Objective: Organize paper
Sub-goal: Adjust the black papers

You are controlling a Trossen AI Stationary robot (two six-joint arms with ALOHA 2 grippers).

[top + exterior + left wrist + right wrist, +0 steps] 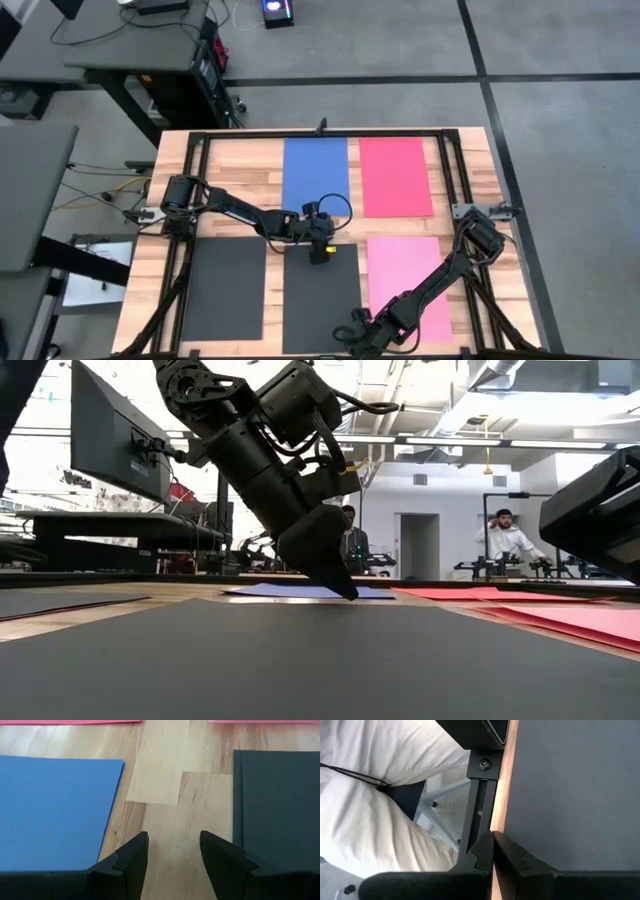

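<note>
Five sheets or piles of paper lie flat on the wooden bench [470, 140], seen from above. Taking the bench centre as the clock's hub, the blue sheet [315, 178] sits at about 12 o'clock, the red sheet [395, 177] at about 1 o'clock, and the pink sheet [405, 285] at about 4 o'clock. One dark grey sheet [320, 300] lies at about 6 o'clock and a second dark grey sheet [225, 288] at about 8 o'clock. Some of the five are piles of sheets; strips of bare wood show between them.

The left tool [318, 252] hangs at the hub, over the strip of wood between the blue sheet and the 6 o'clock dark grey sheet. In its wrist view its two fingers [132, 865] stand spread with bare wood in the gap, the blue sheet to one side and the dark sheet to the other; they pinch nothing. In the low view its tip comes down close to the far edge of the dark sheet; whether it touches cannot be told.

The right tool [345, 335] waits at about 6 o'clock by the bench's near edge, beside the dark grey sheet. Its fingers [485, 852] are pressed together, empty, over the bench rim.
</note>
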